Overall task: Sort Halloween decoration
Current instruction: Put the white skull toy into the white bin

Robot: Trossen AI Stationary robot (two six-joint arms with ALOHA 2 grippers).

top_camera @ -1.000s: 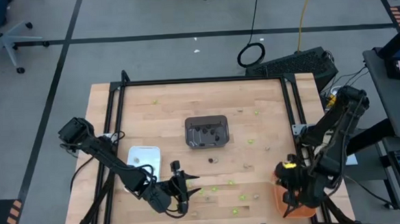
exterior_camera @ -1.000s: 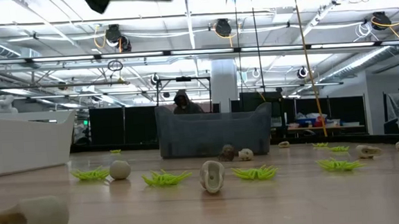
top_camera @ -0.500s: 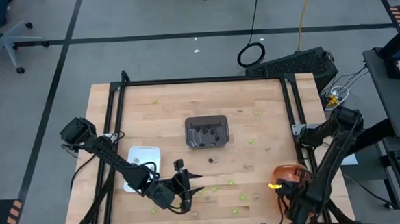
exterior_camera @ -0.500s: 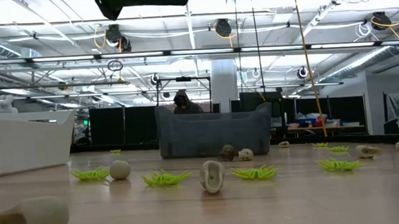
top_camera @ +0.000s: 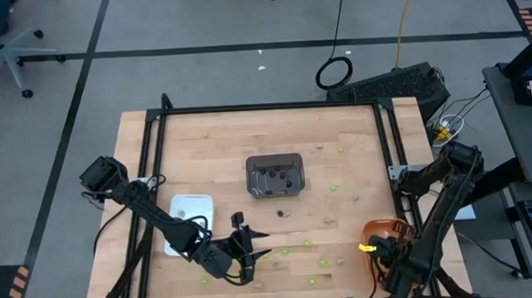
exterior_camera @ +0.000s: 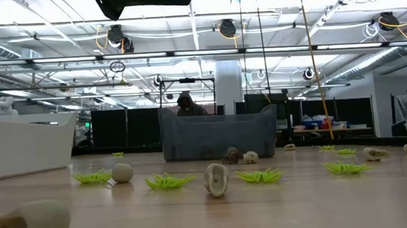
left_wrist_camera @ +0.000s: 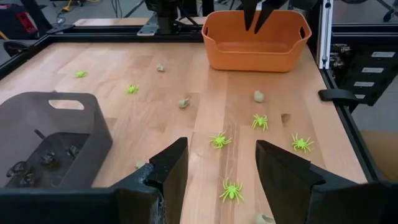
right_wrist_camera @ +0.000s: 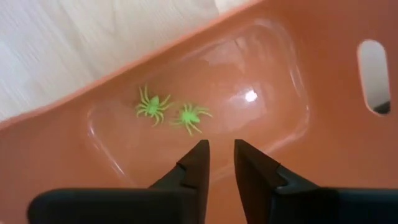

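Lime-green spiders [left_wrist_camera: 219, 140], [top_camera: 308, 245] and pale tan trinkets [left_wrist_camera: 259, 96], [exterior_camera: 216, 179] lie scattered on the wooden table. Dark ones [left_wrist_camera: 43, 158] lie inside the dark grey tray [top_camera: 275, 174]. My right gripper [right_wrist_camera: 219, 149] points straight down into the orange tray [right_wrist_camera: 323, 143] at the near right corner. It is open by a narrow gap, with nothing between its fingers. Two green spiders [right_wrist_camera: 152, 106], [right_wrist_camera: 191, 117] lie on the tray's floor below it. My left gripper [left_wrist_camera: 221, 155] hovers open above the near middle of the table [top_camera: 245, 237].
A white tray [top_camera: 192, 210] sits at the near left, beside my left arm. The black frame rails [top_camera: 388, 133] border the table. The orange tray [left_wrist_camera: 255, 37] stands against the right rail. Bare wood lies between the grey tray and the far edge.
My right arm has swung toward the table's near edge and sunk, tipping its gripper to point straight down into the orange tray, which now shows beside the arm in the high view. Most of that move came in the first half second.
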